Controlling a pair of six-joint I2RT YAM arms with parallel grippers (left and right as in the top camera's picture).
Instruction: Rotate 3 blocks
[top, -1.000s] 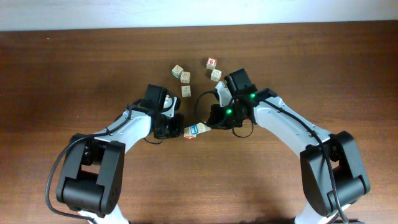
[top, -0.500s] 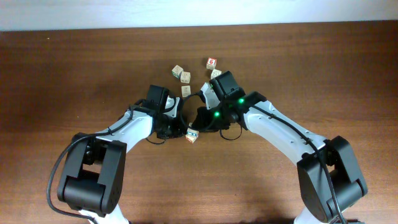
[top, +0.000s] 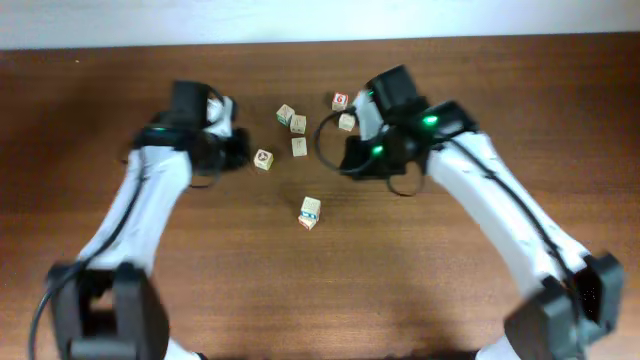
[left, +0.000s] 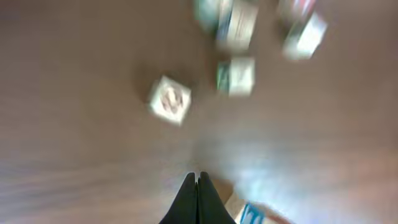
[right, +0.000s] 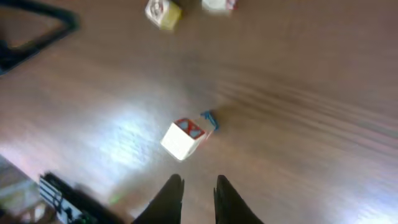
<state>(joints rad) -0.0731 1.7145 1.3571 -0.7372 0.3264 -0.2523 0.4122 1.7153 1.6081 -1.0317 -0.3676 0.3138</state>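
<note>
The blue-and-white block (top: 310, 211) rests on top of another block, apart from both grippers. In the right wrist view this block (right: 183, 138) lies just ahead of my right gripper (right: 198, 180), whose fingers are slightly open with nothing between them. The left wrist view shows it (left: 249, 211) at the bottom edge, beside my shut left gripper (left: 198, 177). More pale blocks (top: 299, 146) (top: 298, 124) (top: 286, 114) sit in a group behind it. Overhead, my left gripper (top: 240, 152) hangs at the left and my right gripper (top: 348, 165) at the right of that group.
A cube with a red round mark (top: 263, 159) lies just right of my left gripper. A red-faced cube (top: 340, 101) and another pale cube (top: 347, 122) sit close to my right wrist. The table's far edge (top: 320, 42) runs along the top.
Both arms have pulled back from the blue-and-white block, the left up and leftward, the right up and rightward. The right gripper has opened a little and the block now stands free.
</note>
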